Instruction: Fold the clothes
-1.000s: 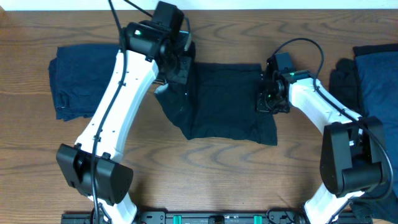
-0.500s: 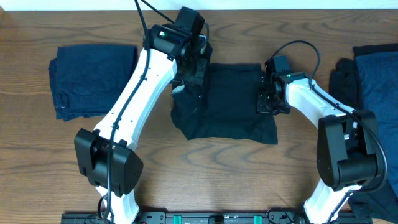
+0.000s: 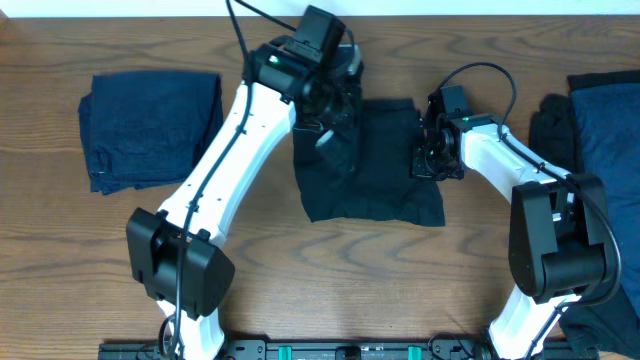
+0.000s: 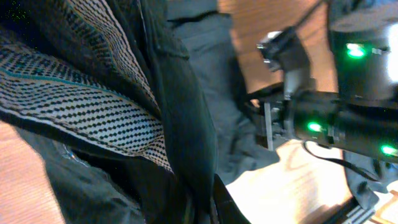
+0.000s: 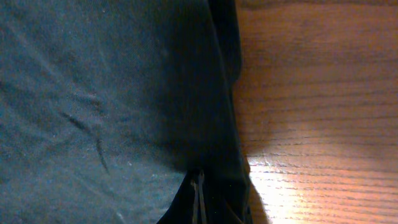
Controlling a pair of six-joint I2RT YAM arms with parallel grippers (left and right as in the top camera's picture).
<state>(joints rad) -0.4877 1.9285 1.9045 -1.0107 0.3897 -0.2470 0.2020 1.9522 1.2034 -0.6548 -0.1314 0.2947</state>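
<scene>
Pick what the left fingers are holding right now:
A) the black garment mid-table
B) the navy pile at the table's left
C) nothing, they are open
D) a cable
A: the left fingers are shut on a raised edge of the black garment, and its pale waistband strip fills the left wrist view. The navy pile lies apart from them.

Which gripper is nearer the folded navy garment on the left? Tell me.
Left. The left gripper holds the black shorts at the edge nearest the navy garment; the right gripper holds their far edge.
</scene>
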